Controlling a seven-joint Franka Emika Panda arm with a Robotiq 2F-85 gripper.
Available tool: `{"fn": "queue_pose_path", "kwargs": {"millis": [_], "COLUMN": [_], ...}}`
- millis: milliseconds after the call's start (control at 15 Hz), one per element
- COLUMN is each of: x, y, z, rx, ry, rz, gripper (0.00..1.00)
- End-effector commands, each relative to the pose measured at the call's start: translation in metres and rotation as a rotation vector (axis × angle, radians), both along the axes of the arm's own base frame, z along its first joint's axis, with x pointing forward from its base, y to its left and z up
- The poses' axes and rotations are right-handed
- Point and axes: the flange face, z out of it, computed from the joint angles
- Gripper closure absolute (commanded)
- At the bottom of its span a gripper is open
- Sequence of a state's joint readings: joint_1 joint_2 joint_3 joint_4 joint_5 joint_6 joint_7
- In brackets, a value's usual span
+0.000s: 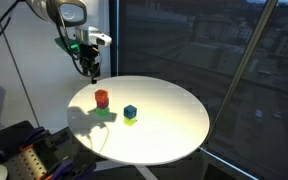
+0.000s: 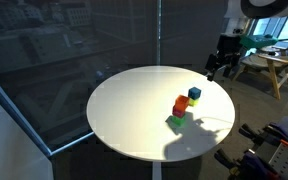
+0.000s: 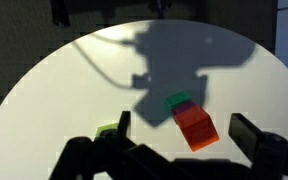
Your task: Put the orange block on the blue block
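The gripper (image 1: 91, 71) hangs above the edge of the round white table (image 1: 174, 130). In the wrist view its two fingers (image 3: 249, 132) are spread wide, with nothing between them. The orange block (image 3: 195, 127) sits on top of a little pile and hides most of a magenta block (image 3: 176, 100) under it. The blue block (image 1: 130, 111) stands near the pile, not touching it. A yellow-green block (image 3: 108, 130) peeks out from behind one finger.

Round white surface (image 1: 174, 125) on a dark floor (image 2: 44, 165), brightly lit from above, with hard shadows (image 3: 184, 55) across its top. Behind it stands a wall of dark glass windows (image 1: 209, 40) divided by slim frames (image 2: 160, 30). A wooden chair (image 2: 269, 62) occupies a lit far corner.
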State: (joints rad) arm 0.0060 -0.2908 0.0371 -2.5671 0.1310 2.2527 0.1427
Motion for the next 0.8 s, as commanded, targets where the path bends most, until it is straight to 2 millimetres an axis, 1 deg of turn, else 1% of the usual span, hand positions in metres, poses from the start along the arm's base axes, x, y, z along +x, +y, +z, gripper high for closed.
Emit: {"fn": "queue_pose_path", "kwargs": {"millis": [0,333,733], "x": [0.012,0.030,0.054], "y": [0.011,0.023,0.043], "z": [-0.001,-0.014,-0.037], "rx": [-0.026,-0.052,-0.112], "ry": [-0.005,0.011,0.012], "rz": [0.002,0.013,0.153], "gripper": [0.00,0.00,0.00]}}
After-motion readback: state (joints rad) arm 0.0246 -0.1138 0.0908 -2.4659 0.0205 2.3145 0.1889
